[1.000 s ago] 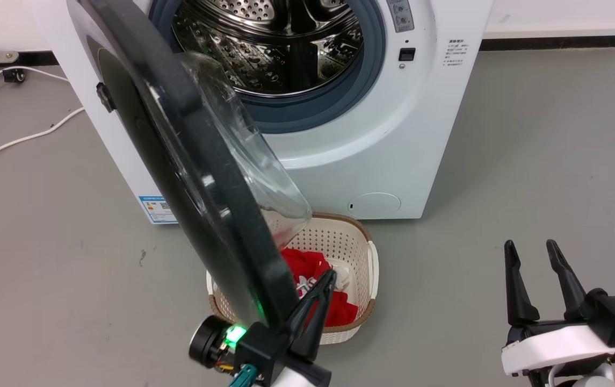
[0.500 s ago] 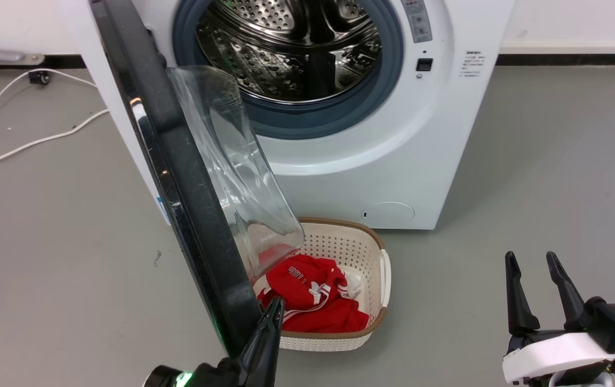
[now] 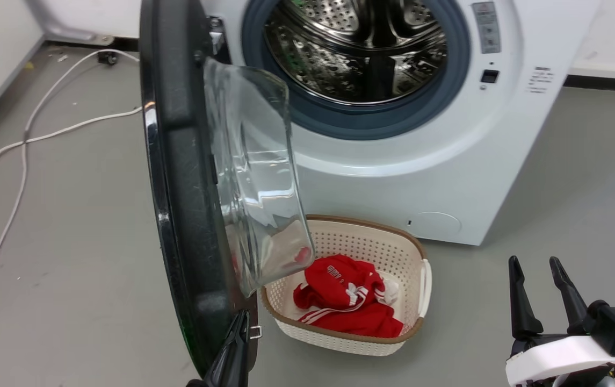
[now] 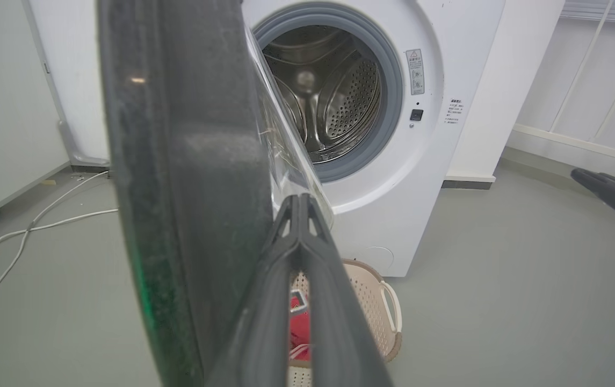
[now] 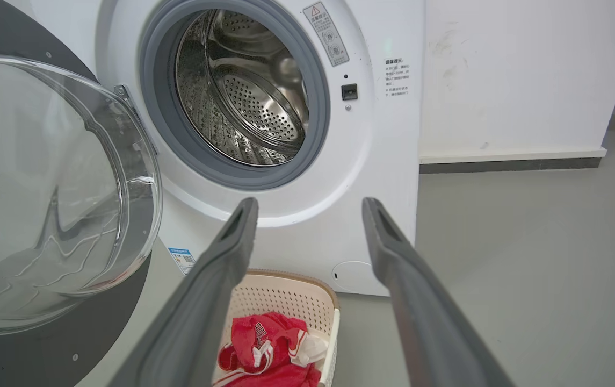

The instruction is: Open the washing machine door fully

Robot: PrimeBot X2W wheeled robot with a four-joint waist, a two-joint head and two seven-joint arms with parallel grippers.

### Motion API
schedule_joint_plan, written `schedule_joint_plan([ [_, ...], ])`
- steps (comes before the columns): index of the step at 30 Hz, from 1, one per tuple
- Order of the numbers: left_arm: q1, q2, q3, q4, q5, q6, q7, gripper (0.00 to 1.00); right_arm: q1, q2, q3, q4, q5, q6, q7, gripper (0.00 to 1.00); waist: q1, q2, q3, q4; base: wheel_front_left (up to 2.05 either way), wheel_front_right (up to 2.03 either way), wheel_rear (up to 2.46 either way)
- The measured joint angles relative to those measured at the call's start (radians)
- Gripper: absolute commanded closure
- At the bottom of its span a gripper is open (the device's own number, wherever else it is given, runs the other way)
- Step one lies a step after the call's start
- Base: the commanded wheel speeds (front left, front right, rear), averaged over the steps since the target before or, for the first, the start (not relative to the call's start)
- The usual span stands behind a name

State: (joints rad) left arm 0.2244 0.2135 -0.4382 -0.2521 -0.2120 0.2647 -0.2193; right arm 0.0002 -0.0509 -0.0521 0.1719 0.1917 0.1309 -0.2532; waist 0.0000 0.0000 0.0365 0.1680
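Swung wider than a second ago, the washing machine door [image 3: 178, 177] stands edge-on at nine o'clock of the washing machine [image 3: 447, 177] drum [image 3: 361, 48]. My left gripper [image 4: 299, 203], fingers [image 4: 277, 279] pressed together and empty, seems to push its inner rim from six o'clock. My right gripper [image 3: 533, 262] waits spread, holding nothing. At five o'clock, the basket [image 3: 371, 223] holds red clothing [image 3: 347, 293].

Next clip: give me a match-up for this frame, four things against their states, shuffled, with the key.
1. round glossy black washing machine door
2. cream perforated laundry basket
3. left hand
4. right hand

A. fingers apart, holding nothing
B. holds red clothing
C. fingers together beside the door's rim
D. swung out from the steel drum

Pairs: 1-D, 2-B, 3-C, 4-A
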Motion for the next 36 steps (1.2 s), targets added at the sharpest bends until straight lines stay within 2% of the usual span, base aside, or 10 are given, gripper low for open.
schedule_joint_plan([
  [9, 0.022, 0.046, 0.105, -0.003, -0.010, 0.045, -0.018, 1.00, 0.000, 0.000, -0.011, -0.005, 0.000, 0.000, 0.003, 0.00, 0.0000, 0.0000, 0.000, 0.081, 0.00, 0.00, 0.00],
  [16, 0.008, 0.089, 0.222, 0.035, -0.034, 0.071, -0.028, 1.00, -0.002, 0.000, -0.009, -0.008, -0.003, 0.000, 0.007, 0.00, 0.0000, 0.0000, 0.021, 0.102, 0.00, 0.00, 0.00],
  [28, -0.098, 0.174, 0.467, 0.196, -0.103, 0.079, -0.041, 1.00, -0.033, 0.000, 0.002, 0.003, 0.005, 0.000, 0.006, 0.00, 0.0001, 0.0000, 0.059, 0.031, 0.00, 0.00, 0.00],
  [36, -0.185, 0.243, 0.650, 0.304, -0.121, 0.026, -0.044, 1.00, -0.059, 0.001, -0.002, -0.012, 0.003, 0.000, -0.002, 0.00, 0.0001, 0.0000, 0.105, -0.007, 0.00, 0.00, 0.00],
])
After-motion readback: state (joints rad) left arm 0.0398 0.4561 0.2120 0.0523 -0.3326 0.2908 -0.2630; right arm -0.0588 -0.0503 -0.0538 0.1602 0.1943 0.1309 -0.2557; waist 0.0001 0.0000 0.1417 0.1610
